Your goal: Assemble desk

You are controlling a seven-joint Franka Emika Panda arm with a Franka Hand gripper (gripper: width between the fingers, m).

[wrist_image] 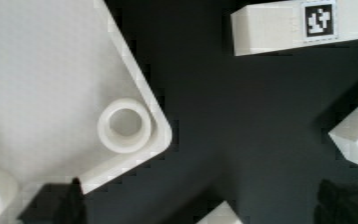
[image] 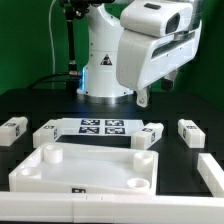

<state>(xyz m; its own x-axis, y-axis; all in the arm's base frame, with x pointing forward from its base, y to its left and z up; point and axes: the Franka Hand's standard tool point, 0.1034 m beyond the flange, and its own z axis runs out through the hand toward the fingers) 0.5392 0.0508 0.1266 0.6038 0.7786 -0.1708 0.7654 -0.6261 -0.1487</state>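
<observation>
A large white plastic rectangular rimmed tabletop [image: 80,165] is seen lying flat on the black worktop [image: 175,160] in the lower left of the exterior view, with its round corner sockets turned upward. Four short white square plastic legs are laid in a row behind it. The first leg [image: 12,128] is placed at the far left edge of the frame. The second leg [image: 48,132] is set just left of the flat white marker board [image: 101,127], near the tabletop's rear corner. The third leg [image: 150,134] is found just right of that board, and the fourth leg [image: 190,132] further right.

The white robot arm [image: 150,45] is seen in the upper right of the frame, above the third leg.

In the wrist view the hand [wrist_image: 202,203] is shown spread wide. Worktop and the tip of a white part are seen between its dark fingers [wrist_image: 51,200], and nothing is pinched. A corner socket [wrist_image: 126,125] of the tabletop and a tagged leg [wrist_image: 300,30] are also caught in that view, separated by a strip of black worktop. Which of the four legs this is cannot be told.
</observation>
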